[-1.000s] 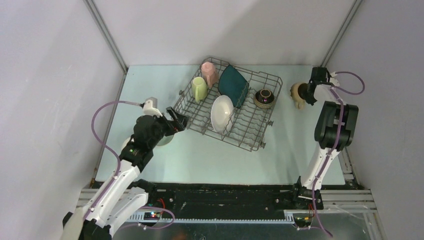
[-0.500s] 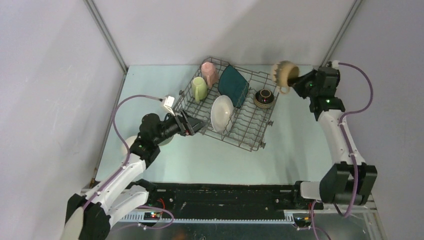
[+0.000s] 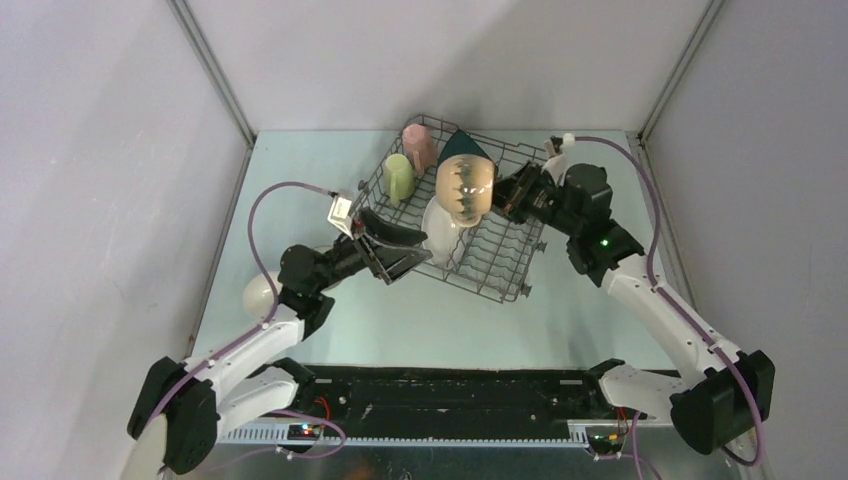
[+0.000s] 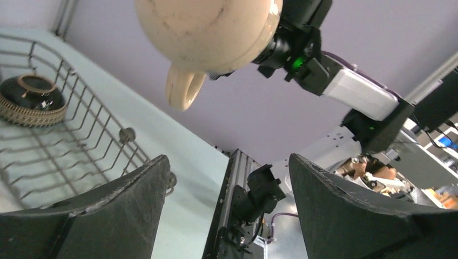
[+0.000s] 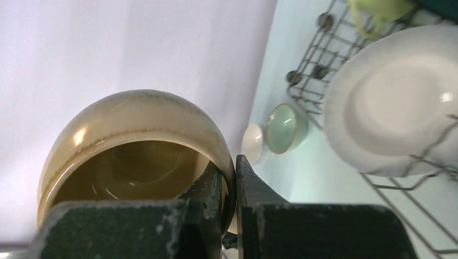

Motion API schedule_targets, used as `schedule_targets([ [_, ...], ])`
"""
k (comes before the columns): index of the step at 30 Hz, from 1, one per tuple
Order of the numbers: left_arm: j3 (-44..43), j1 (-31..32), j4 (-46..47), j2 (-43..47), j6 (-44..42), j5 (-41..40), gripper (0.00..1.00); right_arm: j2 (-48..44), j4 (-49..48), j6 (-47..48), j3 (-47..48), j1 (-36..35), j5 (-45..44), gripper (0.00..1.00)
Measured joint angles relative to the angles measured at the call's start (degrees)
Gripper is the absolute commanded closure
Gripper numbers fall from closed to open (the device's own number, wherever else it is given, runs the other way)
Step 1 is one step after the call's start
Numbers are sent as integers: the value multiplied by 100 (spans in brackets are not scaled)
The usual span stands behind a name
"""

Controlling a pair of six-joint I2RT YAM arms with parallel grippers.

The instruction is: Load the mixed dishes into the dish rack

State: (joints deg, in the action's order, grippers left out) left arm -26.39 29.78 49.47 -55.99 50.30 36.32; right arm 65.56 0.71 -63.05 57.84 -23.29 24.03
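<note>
In the centre of the top view the tan mug hangs above the rack, its rim pinched by the right claw. It looks stiff, glazed and breakable, so probably slippery; such a rim hold may let it swing. The left claw stands spread, empty.

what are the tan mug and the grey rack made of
Tan round mug: looks like glazed stoneware, with glossy highlights inside, a darker banded rim and faint speckles. Grey wire dish rack: thin metal rods, probably coated or plated steel, dull grey with no bright shine.
</note>
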Motion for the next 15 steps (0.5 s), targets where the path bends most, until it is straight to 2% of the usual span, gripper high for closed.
schedule_targets([
  [8,90,306,1753,-522,494,50,27,109,-1141,-586,-120,-979,120,100],
  [15,94,365,2256,-767,682,13,33,181,-1368,-752,-136,-1353,-15,100],
])
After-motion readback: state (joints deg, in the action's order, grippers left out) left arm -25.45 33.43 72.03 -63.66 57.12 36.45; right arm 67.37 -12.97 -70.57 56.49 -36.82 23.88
